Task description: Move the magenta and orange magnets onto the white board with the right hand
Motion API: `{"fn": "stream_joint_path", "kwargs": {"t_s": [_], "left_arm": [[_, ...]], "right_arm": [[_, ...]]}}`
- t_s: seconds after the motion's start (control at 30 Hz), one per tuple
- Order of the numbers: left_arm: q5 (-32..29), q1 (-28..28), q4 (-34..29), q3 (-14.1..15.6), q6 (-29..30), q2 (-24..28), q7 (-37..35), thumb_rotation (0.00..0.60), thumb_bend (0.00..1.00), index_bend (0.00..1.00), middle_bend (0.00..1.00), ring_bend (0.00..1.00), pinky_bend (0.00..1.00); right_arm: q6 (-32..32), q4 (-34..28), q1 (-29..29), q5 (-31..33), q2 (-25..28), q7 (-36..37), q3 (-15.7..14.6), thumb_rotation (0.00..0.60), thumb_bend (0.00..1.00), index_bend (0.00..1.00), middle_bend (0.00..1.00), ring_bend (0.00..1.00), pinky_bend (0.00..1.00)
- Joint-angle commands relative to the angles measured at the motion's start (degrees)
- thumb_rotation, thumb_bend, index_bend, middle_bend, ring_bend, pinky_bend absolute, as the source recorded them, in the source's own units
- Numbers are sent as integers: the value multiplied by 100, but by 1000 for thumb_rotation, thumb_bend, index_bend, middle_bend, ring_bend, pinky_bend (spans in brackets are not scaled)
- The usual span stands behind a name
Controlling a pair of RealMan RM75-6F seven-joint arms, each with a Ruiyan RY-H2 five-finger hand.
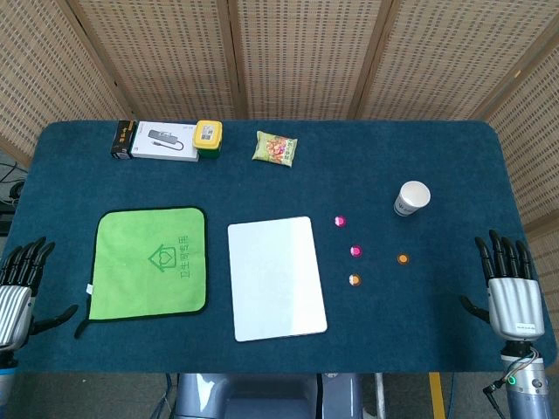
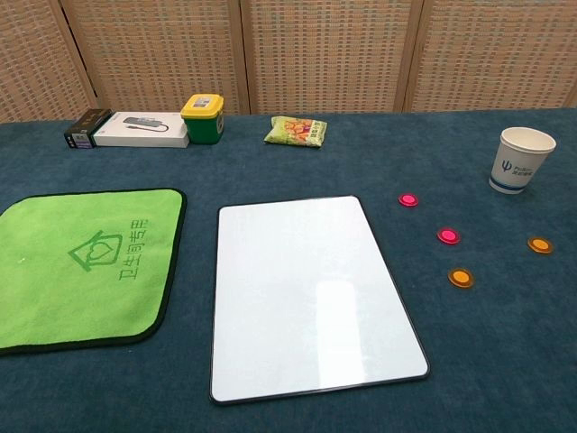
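The white board (image 1: pixel 275 277) (image 2: pixel 306 289) lies flat in the middle of the blue table, nothing on it. To its right lie two magenta magnets (image 1: pixel 340 221) (image 1: pixel 355 251) (image 2: pixel 408 199) (image 2: pixel 448 235) and two orange magnets (image 1: pixel 355 280) (image 1: pixel 403 259) (image 2: pixel 461 278) (image 2: pixel 540 244), all on the cloth. My right hand (image 1: pixel 511 288) is held open above the table's right edge, fingers spread, well right of the magnets. My left hand (image 1: pixel 17 284) is held open above the left edge. Neither hand shows in the chest view.
A green cloth (image 1: pixel 150 262) (image 2: pixel 77 266) lies left of the board. A paper cup (image 1: pixel 411 198) (image 2: pixel 520 160) stands behind the magnets. At the back are a boxed item (image 1: pixel 155 140), a yellow-lidded container (image 1: pixel 208 138) and a snack packet (image 1: pixel 275 147).
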Motion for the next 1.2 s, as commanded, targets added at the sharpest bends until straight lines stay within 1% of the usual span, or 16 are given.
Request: {"fn": "stream_joint_path", "kwargs": {"t_s": [0.03, 0.27, 0.33, 0.4, 0.5, 0.53, 0.57, 0.6, 0.63, 0.73, 0.9, 1.0, 1.03, 1.2], "left_arm": [[-12, 2, -11, 2, -13, 8, -24, 600, 4, 0, 0, 0, 0], [39, -8, 12, -9, 23, -12, -43, 600, 5, 0, 0, 0, 0], [16, -9, 27, -24, 23, -29, -60, 600, 5, 0, 0, 0, 0], [-9, -15, 20, -35, 5, -29, -91, 600, 5, 0, 0, 0, 0], [-25, -27, 12, -38, -25, -22, -102, 600, 6, 0, 0, 0, 0], [-20, -29, 12, -36, -29, -22, -100, 600, 6, 0, 0, 0, 0], [-15, -33, 14, -34, -32, -24, -103, 600, 6, 0, 0, 0, 0], [-14, -40, 0, -23, -58, -24, -141, 600, 6, 0, 0, 0, 0], [-27, -49, -21, -23, -87, -11, -188, 600, 6, 0, 0, 0, 0], [-21, -54, -20, -29, -80, -9, -208, 600, 7, 0, 0, 0, 0], [-69, -70, -29, -34, -138, -7, -210, 600, 7, 0, 0, 0, 0], [-115, -91, -52, -42, -202, 5, -246, 600, 7, 0, 0, 0, 0], [-121, -99, -59, -42, -220, 17, -268, 600, 7, 0, 0, 0, 0], [-118, -108, -75, -31, -247, 38, -302, 600, 8, 0, 0, 0, 0]], "right_arm": [[-33, 40, 12, -30, -16, 43, -12, 600, 0, 0, 0, 0, 0], [-325, 101, 141, -89, 5, 323, -47, 600, 0, 0, 0, 0, 0], [-532, 89, 275, -115, 45, 451, -26, 600, 0, 10, 0, 0, 0], [-754, 55, 438, -131, 107, 545, 24, 600, 0, 45, 0, 0, 0], [-1188, -62, 763, -110, 226, 627, 149, 600, 0, 143, 0, 0, 0], [-1363, -126, 899, -99, 279, 650, 203, 600, 6, 192, 0, 0, 0], [-1564, -209, 1071, -80, 324, 673, 287, 600, 21, 245, 0, 0, 0], [-1801, -295, 1298, -45, 344, 704, 420, 600, 32, 277, 0, 0, 0], [-2169, -323, 1621, 92, 330, 690, 618, 600, 54, 314, 0, 0, 0], [-2912, -237, 2172, 531, 217, 532, 903, 600, 105, 356, 0, 0, 0], [-3816, 15, 2799, 1236, -53, 389, 1148, 600, 156, 369, 0, 0, 0], [-4323, 400, 3290, 1669, -413, 134, 1254, 600, 156, 378, 0, 0, 0], [-4490, 673, 3505, 1864, -627, -8, 1297, 600, 163, 382, 0, 0, 0], [-4807, 1416, 3991, 2395, -1154, -357, 1320, 600, 216, 388, 0, 0, 0]]}}
